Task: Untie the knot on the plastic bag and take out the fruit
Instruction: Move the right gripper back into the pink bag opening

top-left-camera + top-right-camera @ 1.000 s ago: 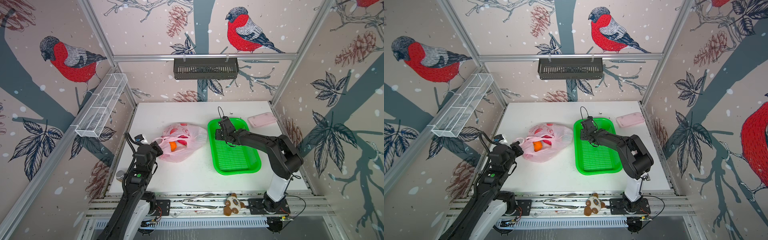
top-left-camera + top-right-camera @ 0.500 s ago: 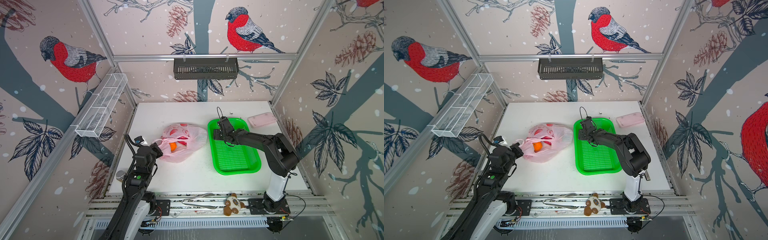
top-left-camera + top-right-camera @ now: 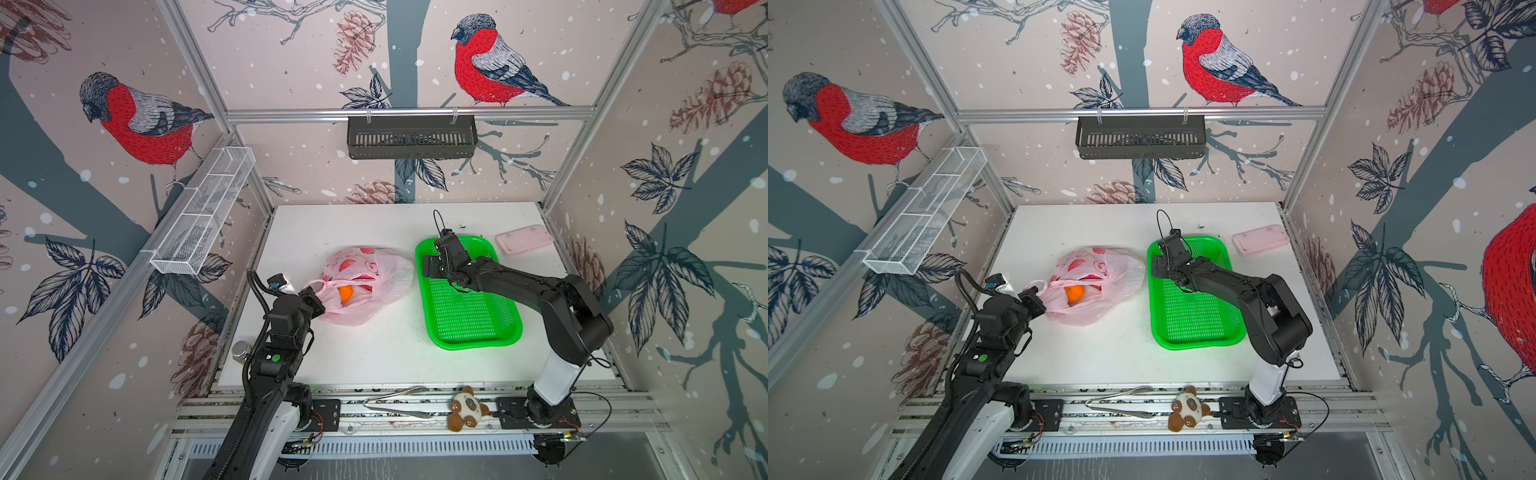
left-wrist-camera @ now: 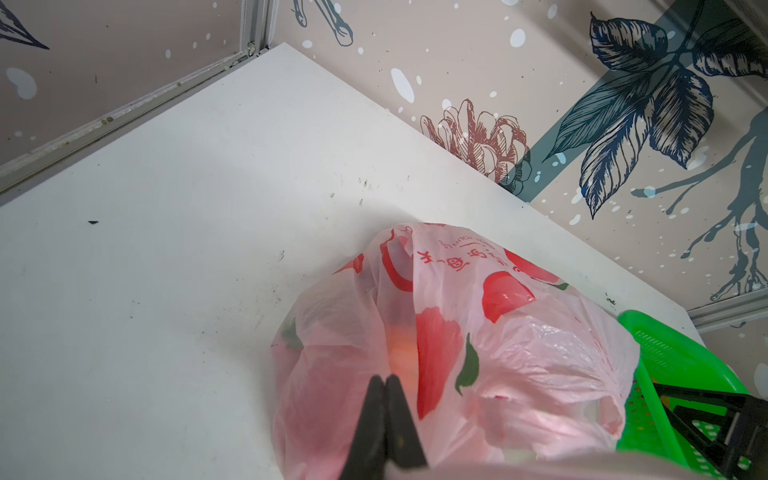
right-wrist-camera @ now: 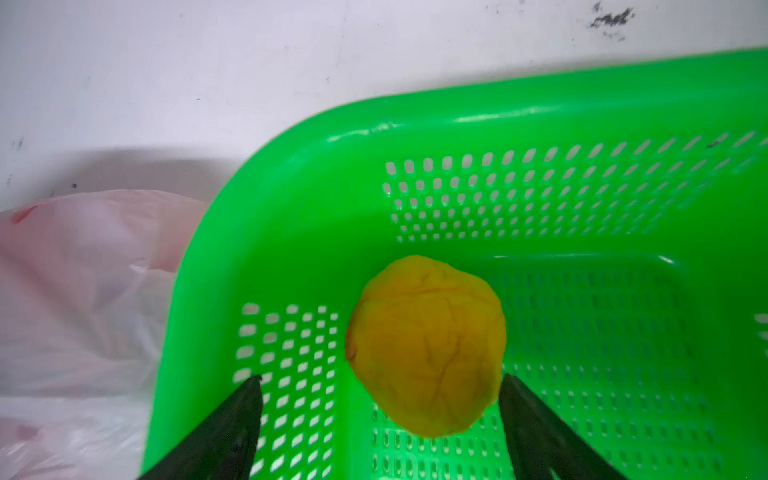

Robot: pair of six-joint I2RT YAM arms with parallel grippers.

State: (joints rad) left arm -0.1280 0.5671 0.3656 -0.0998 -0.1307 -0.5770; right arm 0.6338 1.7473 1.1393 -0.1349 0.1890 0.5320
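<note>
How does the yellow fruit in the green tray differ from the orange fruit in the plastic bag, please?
The yellow fruit lies loose in the green tray, at the open right gripper; the orange fruit sits inside the plastic bag. The yellow fruit is paler and shows whole; the orange fruit is deeper orange and partly hidden by plastic. Both are small and roundish.

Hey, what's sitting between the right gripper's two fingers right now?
A yellow fruit, lying in the green tray; the right wrist view shows it.
</note>
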